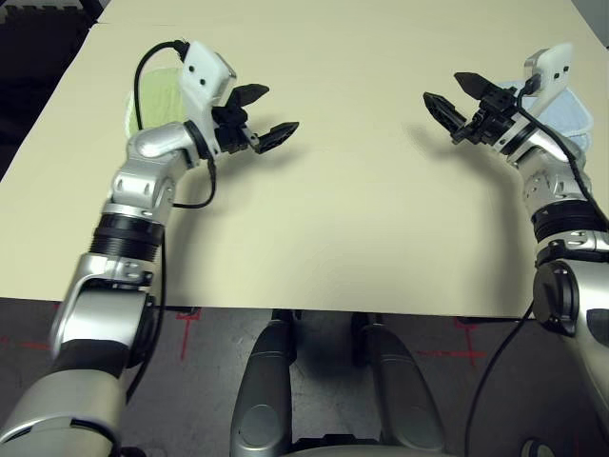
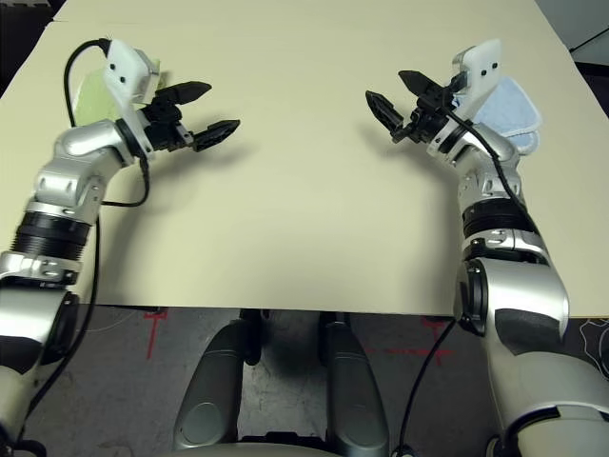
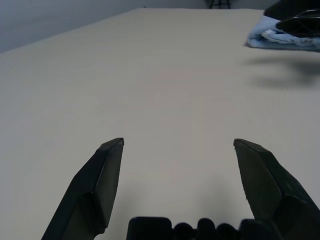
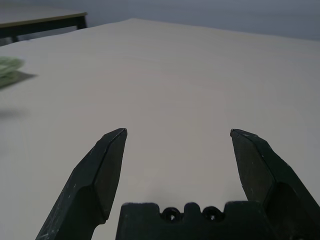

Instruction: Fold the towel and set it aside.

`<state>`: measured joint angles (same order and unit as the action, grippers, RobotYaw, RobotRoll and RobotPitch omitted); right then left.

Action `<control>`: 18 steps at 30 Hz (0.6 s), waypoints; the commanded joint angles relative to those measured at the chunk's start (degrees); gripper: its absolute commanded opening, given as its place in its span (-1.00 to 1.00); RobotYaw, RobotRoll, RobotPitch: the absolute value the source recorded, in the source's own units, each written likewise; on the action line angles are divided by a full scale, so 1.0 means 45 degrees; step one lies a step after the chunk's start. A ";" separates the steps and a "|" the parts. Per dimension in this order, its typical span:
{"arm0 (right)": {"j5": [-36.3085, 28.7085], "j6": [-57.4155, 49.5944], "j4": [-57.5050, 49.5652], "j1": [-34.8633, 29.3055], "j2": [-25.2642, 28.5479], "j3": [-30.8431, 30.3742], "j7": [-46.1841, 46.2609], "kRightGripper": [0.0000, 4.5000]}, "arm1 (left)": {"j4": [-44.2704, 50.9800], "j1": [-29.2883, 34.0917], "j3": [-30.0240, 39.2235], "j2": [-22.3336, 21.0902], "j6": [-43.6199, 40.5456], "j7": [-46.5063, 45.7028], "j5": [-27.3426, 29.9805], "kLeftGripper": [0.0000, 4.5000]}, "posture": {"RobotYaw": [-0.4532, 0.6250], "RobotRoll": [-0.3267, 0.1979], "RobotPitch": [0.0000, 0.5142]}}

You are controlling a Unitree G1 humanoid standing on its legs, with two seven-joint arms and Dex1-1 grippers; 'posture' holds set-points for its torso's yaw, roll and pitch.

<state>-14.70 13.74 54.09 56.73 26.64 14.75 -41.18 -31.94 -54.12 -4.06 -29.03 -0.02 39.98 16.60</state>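
The green towel (image 1: 160,95) lay folded at the upper left of the frame, partly behind the left hand (image 1: 262,116). Both that and the right hand (image 1: 449,102) gaped wide, empty. Soft and light, it seemed best pinched by an edge.

Head cameras look down over the table (image 1: 333,238); wrist cameras skim low across it.

Green towel (image 1: 162,95) mostly hidden behind left wrist camera.
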 commanded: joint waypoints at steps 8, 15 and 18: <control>0.1529 0.0261 -0.0168 -0.0685 -0.0537 0.0122 0.6395 1.00 | -0.2064 -0.0244 0.2533 0.2040 0.0796 -0.6791 -0.1370 0.99 | -0.07 0.25 0.02; 0.1602 0.0293 0.0581 -0.0383 -0.0955 0.0012 0.7475 1.00 | -0.3787 -0.0322 0.3041 0.2931 0.2435 -1.0311 -0.2602 0.99 | -0.10 0.25 0.02; 0.1346 0.0771 0.0748 -0.0419 -0.1156 0.0095 0.6983 1.00 | -0.4324 -0.0381 0.3040 0.3080 0.2916 -1.0669 -0.2789 0.99 | -0.11 0.25 0.02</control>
<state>-7.87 15.57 56.41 55.34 21.51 14.54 -8.58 -49.51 -55.92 9.25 -15.76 11.17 -6.85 5.12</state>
